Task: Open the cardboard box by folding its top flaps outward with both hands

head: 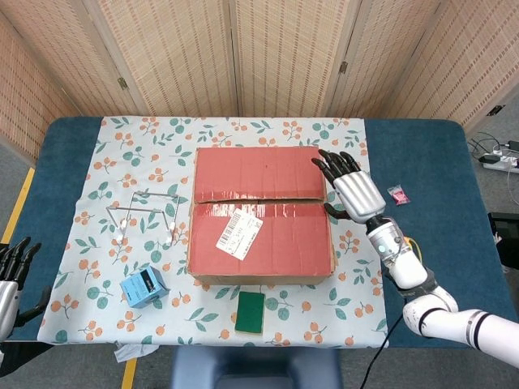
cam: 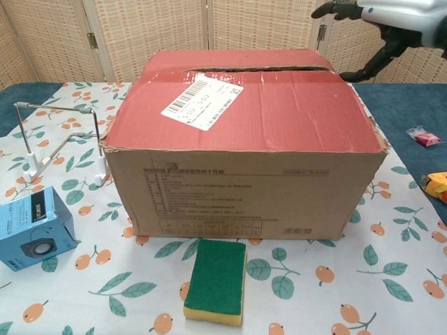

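Observation:
The cardboard box (head: 261,215) (cam: 248,146) stands mid-table with its red top flaps lying flat and closed, a narrow seam running across the middle and a white shipping label on the near flap. My right hand (head: 347,188) (cam: 380,21) hovers at the box's right edge by the seam, fingers spread, holding nothing. My left hand (head: 11,279) is held raised at the table's left front corner, far from the box, fingers apart and empty; the chest view does not show it.
A white wire rack (head: 144,215) (cam: 59,143) stands left of the box. A blue speaker box (head: 144,288) (cam: 33,228) sits front left, a green sponge (head: 251,312) (cam: 216,280) in front of the box. A pink packet (head: 398,194) (cam: 424,136) lies to the right.

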`<control>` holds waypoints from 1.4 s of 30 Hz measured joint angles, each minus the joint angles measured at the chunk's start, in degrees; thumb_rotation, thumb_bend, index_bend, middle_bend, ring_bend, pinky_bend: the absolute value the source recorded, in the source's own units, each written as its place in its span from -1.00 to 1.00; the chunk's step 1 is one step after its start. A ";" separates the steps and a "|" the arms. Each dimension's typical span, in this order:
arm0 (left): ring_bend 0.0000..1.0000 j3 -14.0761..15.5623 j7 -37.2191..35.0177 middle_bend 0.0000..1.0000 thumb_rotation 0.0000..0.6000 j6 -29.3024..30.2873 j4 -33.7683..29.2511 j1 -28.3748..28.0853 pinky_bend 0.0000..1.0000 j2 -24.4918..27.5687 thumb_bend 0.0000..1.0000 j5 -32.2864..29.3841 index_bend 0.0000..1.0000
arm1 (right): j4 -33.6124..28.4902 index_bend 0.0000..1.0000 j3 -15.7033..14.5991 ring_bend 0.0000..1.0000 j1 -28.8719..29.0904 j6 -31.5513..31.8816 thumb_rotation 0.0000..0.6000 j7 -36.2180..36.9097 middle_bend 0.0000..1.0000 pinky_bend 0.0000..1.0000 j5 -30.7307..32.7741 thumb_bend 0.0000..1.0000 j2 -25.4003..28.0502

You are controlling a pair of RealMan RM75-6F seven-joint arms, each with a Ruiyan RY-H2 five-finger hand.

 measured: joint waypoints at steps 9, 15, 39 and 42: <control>-1.00 0.23 -1.36 -1.00 1.00 0.91 -0.06 1.22 -1.00 0.91 -0.01 -0.41 -1.00 | 6.01 -1.00 0.04 -1.00 3.81 -1.18 1.00 0.05 -1.00 -1.00 1.59 -0.27 -5.33; -1.00 0.27 -1.94 -1.00 1.00 1.33 -0.09 1.78 -1.00 1.14 -0.01 -0.62 -1.00 | 10.88 -1.00 1.47 -1.00 6.58 -0.32 1.00 2.36 -1.00 -1.00 1.85 -0.27 -8.92; -1.00 -1.14 -5.40 -1.00 1.00 -3.31 1.53 0.70 -1.00 1.48 -0.01 -4.62 -1.00 | 30.02 -1.00 11.42 -1.00 21.36 -8.11 1.00 0.05 -1.00 -1.00 16.30 -0.27 -11.54; -1.00 -1.47 -5.73 -1.00 1.00 -3.87 1.70 0.53 -1.00 1.50 -0.01 -5.30 -1.00 | 34.00 -1.00 11.91 -1.00 22.69 -9.35 1.00 0.47 -1.00 -1.00 17.87 -0.27 -12.27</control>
